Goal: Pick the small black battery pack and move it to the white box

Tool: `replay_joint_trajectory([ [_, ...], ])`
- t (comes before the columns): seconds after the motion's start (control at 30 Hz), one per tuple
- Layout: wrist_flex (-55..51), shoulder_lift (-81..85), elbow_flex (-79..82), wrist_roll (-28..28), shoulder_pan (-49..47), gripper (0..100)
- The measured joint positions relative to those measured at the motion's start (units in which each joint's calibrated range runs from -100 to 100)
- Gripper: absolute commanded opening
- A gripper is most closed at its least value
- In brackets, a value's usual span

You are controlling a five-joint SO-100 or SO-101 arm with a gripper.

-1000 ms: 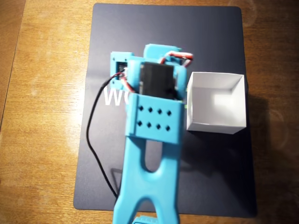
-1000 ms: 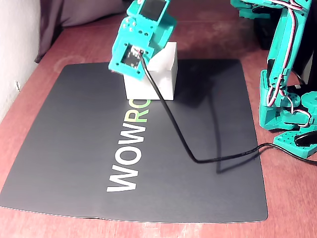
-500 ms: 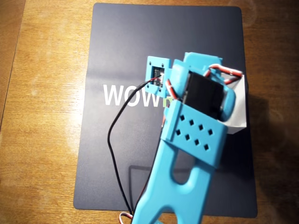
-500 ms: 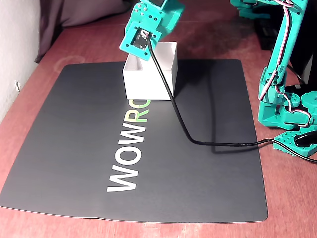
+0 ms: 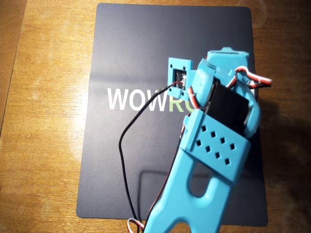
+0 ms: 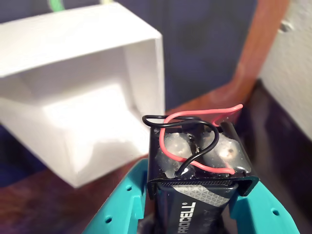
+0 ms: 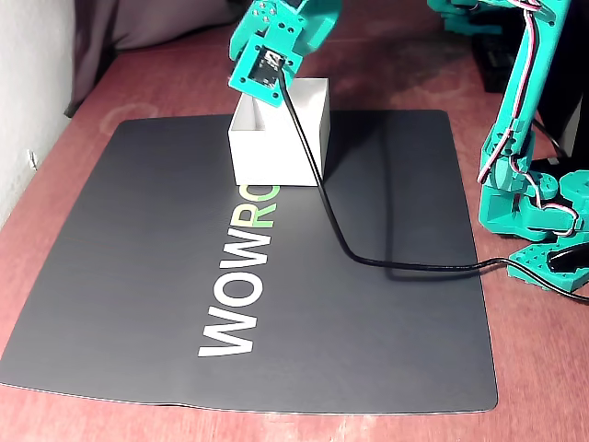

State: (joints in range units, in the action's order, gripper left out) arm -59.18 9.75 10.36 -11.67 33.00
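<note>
1. In the wrist view the white box (image 6: 83, 92) fills the left, its open mouth facing the camera and its inside empty as far as shown.
2. To its right, the black battery pack (image 6: 197, 165), with red and black leads looped over its end and a Procell cell visible, sits between the teal jaws, which are clenched on it; the gripper (image 6: 195, 209) holds it clear of the counter.
3. In the fixed view the arm (image 7: 276, 37) hangs just over the box (image 7: 276, 147) on the dark mat (image 7: 184, 276).
4. Judged so: pick-up is done; what remains is carrying the pack over the opening, lowering and letting go.
</note>
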Motion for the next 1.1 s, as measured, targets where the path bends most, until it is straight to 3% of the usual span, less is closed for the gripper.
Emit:
replay_joint_trajectory([
  [1.1, 8.29, 0.00, 12.64, -2.26, 4.20, 6],
])
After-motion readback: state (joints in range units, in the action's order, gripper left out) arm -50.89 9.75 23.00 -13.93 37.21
